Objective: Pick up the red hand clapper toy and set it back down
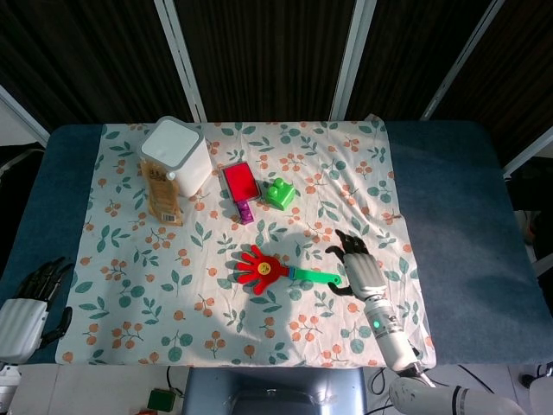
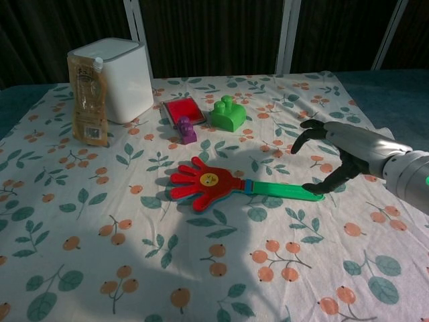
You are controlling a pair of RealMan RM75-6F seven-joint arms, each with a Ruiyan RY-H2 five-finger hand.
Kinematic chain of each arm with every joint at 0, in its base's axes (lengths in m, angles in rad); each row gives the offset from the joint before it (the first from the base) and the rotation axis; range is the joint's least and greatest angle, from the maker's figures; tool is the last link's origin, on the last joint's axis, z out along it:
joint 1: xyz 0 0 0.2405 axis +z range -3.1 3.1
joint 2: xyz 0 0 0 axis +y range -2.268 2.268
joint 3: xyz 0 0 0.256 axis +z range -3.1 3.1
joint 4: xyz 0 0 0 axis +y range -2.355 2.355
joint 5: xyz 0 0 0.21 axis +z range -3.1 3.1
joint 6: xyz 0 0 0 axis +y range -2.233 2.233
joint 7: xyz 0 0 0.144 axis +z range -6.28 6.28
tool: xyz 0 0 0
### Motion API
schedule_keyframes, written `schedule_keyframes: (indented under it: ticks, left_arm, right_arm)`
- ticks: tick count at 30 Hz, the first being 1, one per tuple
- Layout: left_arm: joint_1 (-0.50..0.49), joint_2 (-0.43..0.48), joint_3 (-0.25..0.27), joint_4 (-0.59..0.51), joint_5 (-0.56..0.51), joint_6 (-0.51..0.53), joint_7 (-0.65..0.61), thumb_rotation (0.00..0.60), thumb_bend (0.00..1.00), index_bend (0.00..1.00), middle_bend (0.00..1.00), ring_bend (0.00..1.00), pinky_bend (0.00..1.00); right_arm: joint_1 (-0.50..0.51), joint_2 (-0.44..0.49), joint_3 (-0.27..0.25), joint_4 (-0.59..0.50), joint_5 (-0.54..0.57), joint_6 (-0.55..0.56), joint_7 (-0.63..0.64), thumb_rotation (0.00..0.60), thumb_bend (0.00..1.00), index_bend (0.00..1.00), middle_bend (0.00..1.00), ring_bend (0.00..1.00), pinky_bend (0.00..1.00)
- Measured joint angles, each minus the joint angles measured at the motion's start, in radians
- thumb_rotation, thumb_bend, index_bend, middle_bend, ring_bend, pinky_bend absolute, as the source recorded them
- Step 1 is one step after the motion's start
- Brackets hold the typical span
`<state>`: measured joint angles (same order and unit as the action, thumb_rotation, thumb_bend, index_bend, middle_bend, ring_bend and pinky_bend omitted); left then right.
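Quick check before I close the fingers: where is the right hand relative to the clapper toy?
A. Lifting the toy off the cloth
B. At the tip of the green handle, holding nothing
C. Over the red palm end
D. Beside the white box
B: the right hand hovers open at the green handle's far tip, while the red hand clapper toy lies flat on the cloth.

Red hand-shaped clapper (image 1: pixel 262 269) (image 2: pixel 204 183) with a yellow smiley face, lay flat mid-cloth, fingers splayed leftward, green handle (image 1: pixel 317 277) (image 2: pixel 285 191) pointing right.
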<state>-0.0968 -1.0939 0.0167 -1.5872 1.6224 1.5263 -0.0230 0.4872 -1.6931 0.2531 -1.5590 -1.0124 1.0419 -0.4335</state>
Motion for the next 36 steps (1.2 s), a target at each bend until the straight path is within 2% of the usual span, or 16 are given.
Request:
schedule_keyframes:
  ticks: [5,10,20,36]
  left_arm:
    - [0.003,0.004,0.004,0.0,0.015,0.007,-0.007,0.6,0.51,0.0,0.0,0.0,0.14]
    - [0.005,0.004,0.007,0.001,0.023,0.013,-0.008,0.6,0.51,0.0,0.0,0.0,0.14]
    - [0.009,0.006,0.012,0.003,0.039,0.025,-0.016,0.6,0.51,0.0,0.0,0.0,0.14]
    - [0.016,0.009,0.016,0.01,0.058,0.045,-0.03,0.6,0.51,0.0,0.0,0.0,0.14]
  right_arm:
    - [0.044,-0.038,0.023,-0.006,0.097,-0.022,-0.037,0.6,0.37,0.44,0.02,0.0,0.0]
    - [0.087,-0.05,0.025,-0.017,0.174,-0.02,-0.097,0.6,0.37,0.46,0.02,0.0,0.0]
    - [0.123,-0.078,0.009,0.015,0.219,0.003,-0.124,0.6,0.37,0.53,0.04,0.0,0.0]
    - [0.16,-0.117,-0.005,0.085,0.247,-0.001,-0.103,0.6,0.37,0.53,0.05,0.0,0.0]
